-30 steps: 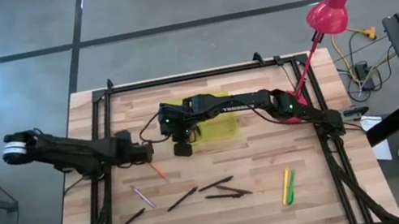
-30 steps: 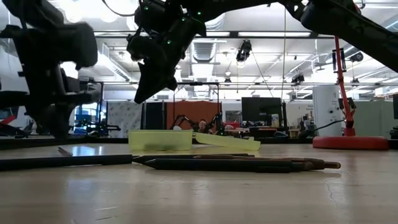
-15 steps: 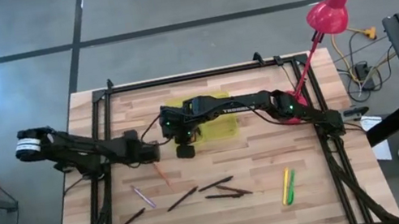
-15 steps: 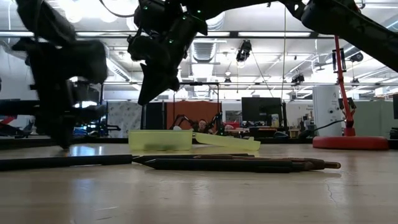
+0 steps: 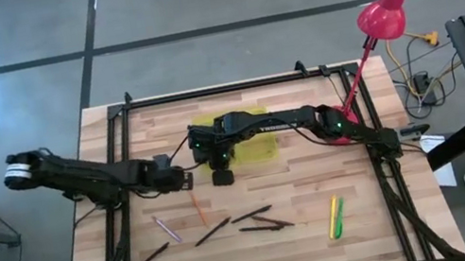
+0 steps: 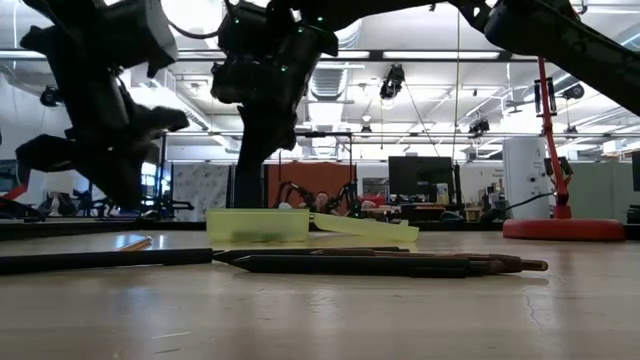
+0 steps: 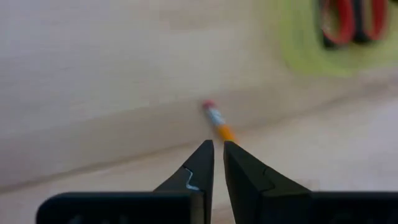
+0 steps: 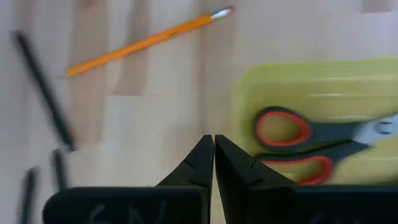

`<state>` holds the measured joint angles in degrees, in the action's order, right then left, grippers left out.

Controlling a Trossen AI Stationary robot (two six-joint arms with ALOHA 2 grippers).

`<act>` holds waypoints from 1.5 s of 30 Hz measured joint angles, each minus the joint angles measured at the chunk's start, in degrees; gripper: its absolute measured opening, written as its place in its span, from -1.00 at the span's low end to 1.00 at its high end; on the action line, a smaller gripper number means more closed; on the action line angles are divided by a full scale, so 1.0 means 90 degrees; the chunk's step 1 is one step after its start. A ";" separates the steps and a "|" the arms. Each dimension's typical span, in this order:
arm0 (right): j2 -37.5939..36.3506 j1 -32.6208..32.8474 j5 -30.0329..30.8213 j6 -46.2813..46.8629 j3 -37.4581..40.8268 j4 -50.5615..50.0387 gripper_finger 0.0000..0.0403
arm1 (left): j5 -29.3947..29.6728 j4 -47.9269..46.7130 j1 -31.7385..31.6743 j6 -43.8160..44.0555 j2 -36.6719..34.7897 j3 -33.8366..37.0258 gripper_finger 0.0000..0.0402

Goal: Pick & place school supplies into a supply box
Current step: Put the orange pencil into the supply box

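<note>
The yellow-green supply box [image 5: 254, 146] lies open at the table's middle with the red-handled scissors [image 8: 298, 140] inside. My right gripper [image 8: 214, 138] is shut and hovers over the box's left edge [image 5: 222, 178]. My left gripper [image 7: 217, 144] is shut, raised above the table [image 5: 185, 176] just left of the box. An orange pencil [image 5: 198, 210] lies flat on the wood just beyond its fingertips [image 7: 217, 121]. A pink pen [image 5: 167, 228], several dark pens [image 5: 252, 213] and the yellow and green markers [image 5: 335, 216] lie nearer the near edge.
The pink lamp stands on its base [image 5: 339, 136] at the right, its head [image 5: 387, 12] beyond the far edge. The box's lid [image 6: 365, 228] lies open to the right. A black frame runs along the table's sides. Bare wood shows between the box and the pens.
My left gripper moved a little toward the box, dipped to the table, then rose again. The orange pencil slid toward the near edge and turned more near-to-far; it now lies flat on the wood. My right gripper tipped more upright.
</note>
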<state>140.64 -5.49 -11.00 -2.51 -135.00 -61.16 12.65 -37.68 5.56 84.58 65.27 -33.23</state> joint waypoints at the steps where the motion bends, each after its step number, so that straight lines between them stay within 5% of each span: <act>1: 0.0000 0.0005 -0.0174 0.0001 0.0000 -0.0021 -0.96 | 0.0029 -0.0103 0.0010 0.0013 -0.0045 -0.0002 -0.89; 10: 0.0000 0.0320 -0.0450 0.0066 0.0000 -0.0069 -0.96 | -0.0466 0.1208 0.1149 -0.0850 0.0203 0.0128 -0.89; 17: -0.0068 0.0451 -0.0406 -0.0004 0.0000 -0.0324 -0.96 | -0.0559 0.1930 0.1372 -0.0713 0.1500 0.0135 -0.89; 20: -0.0196 0.0446 -0.0119 -0.0031 0.0000 -0.0515 -0.96 | -0.0680 0.3031 0.1389 -0.0700 0.2086 0.0106 -0.89; 25: -0.0430 0.0438 0.0119 -0.0113 0.0000 -0.0926 -0.96 | -0.0615 0.3872 0.1397 -0.0810 0.2928 -0.0547 -0.89; 29: -0.0714 0.0446 0.0106 -0.0295 0.0054 -0.1534 -0.96 | -0.0426 0.3350 0.1406 -0.1086 0.3339 -0.1246 -0.89; 34: -0.1063 0.0536 0.0053 -0.0293 0.0699 -0.1520 -0.96 | 0.0354 0.1357 0.1515 -0.1175 0.3223 -0.1910 -0.89; 39: -0.1617 0.0721 -0.0002 0.1005 0.2393 0.0083 -0.96 | 0.0519 0.0321 0.1521 -0.1397 0.2776 -0.1845 -0.89; 45: -0.1897 0.1141 0.0005 0.3112 0.4052 0.2365 -0.96 | 0.0660 0.0661 0.1718 -0.1450 0.1469 -0.0795 -0.89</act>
<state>123.57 4.78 -10.96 25.50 -98.53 -39.87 18.59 -31.73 21.02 71.53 78.49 -40.38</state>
